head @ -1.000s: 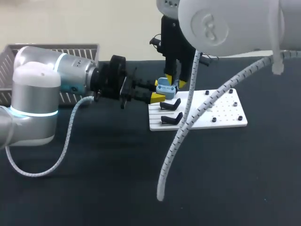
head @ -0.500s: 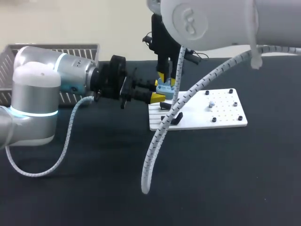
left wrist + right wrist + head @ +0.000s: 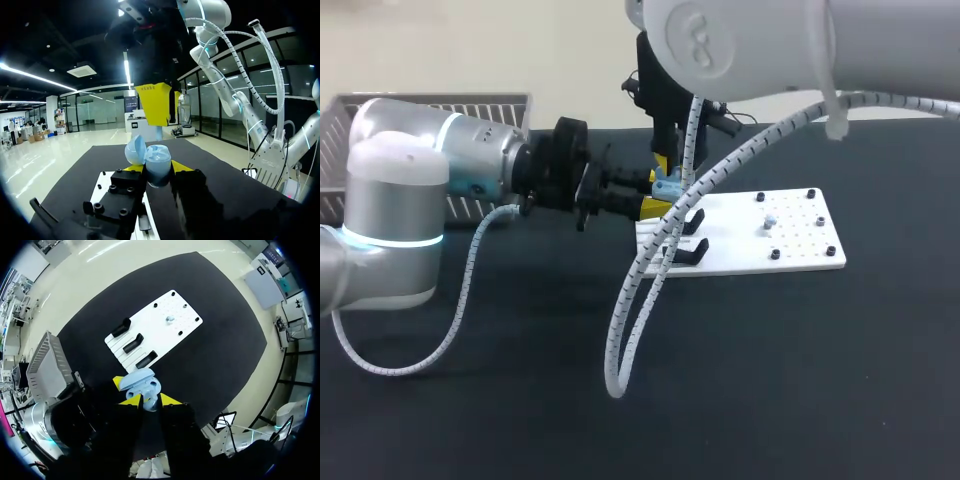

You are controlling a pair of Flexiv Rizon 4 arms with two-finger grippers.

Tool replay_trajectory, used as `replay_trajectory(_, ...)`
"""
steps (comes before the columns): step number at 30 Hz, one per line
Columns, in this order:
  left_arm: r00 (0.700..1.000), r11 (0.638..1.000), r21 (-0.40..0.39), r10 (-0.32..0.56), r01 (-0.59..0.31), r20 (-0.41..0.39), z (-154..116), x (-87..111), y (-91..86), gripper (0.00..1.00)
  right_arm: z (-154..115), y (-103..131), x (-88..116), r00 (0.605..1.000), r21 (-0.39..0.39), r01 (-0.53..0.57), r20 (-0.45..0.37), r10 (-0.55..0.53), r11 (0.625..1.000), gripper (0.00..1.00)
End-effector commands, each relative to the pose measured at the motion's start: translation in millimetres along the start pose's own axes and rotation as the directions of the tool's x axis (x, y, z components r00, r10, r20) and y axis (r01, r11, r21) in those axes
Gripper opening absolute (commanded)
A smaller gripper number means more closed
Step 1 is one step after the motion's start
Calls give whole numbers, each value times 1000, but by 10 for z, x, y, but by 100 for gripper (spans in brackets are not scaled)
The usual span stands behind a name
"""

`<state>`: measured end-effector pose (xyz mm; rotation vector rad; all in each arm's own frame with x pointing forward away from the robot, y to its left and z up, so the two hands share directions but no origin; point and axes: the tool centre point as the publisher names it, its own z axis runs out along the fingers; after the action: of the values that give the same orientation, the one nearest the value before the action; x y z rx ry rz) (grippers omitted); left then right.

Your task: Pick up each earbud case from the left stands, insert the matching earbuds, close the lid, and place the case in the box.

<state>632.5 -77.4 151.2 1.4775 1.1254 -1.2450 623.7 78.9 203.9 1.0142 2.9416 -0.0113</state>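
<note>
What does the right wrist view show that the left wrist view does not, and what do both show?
Only the right wrist view shows the whole white board from above, a loose earbud lying on it, and the mesh box. Only the left wrist view shows the right gripper from the side, pointing down above the case and, it seems, gripping a second earbud. Both show the open light blue earbud case held in the left gripper.
</note>
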Motion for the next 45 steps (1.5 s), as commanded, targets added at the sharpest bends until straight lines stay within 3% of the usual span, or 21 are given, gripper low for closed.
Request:
replay_trajectory(1,1000,1000,-2,3,-3,2,1,8,-4,0,44,23,-35,1000,7,-6,0,6,1000,0)
replay_trajectory(24,1000,1000,-2,3,-3,2,1,8,-4,0,164,9,-82,999,20,-32,1,32,999,0)
replay_trajectory(25,1000,1000,-2,3,-3,2,1,8,-4,0,169,11,-84,999,18,-35,-3,35,999,8)
replay_trajectory(26,1000,1000,-2,3,-3,2,1,8,-4,0,171,12,-85,999,16,-36,-3,36,999,36)
replay_trajectory(27,1000,1000,-2,3,-3,2,1,8,-4,0,171,12,-85,999,15,-37,-3,37,999,87)
replay_trajectory(28,1000,1000,-2,3,-3,2,1,8,-4,0,171,13,-82,999,10,-37,-6,37,999,100)
replay_trajectory(33,1000,1000,-2,3,-3,2,1,8,-4,0,85,-76,-15,999,-23,-31,-15,31,999,100)
replay_trajectory(37,1000,1000,-2,3,-3,2,1,8,-4,0,-30,-295,94,999,-80,36,-14,-37,996,100)
replay_trajectory(40,1000,1000,-2,3,-3,2,1,8,-4,0,-81,-472,147,984,-127,171,62,-164,977,100)
replay_trajectory(42,1000,1000,-2,3,-3,2,1,8,-4,0,-102,-609,93,971,-166,227,118,-209,960,91)
replay_trajectory(43,1000,1000,-2,3,-3,2,1,8,-4,0,-95,-667,69,963,-160,250,143,-228,955,100)
replay_trajectory(45,1000,1000,-2,3,-3,2,1,8,-4,0,-94,-774,-4,953,-192,286,165,-256,939,100)
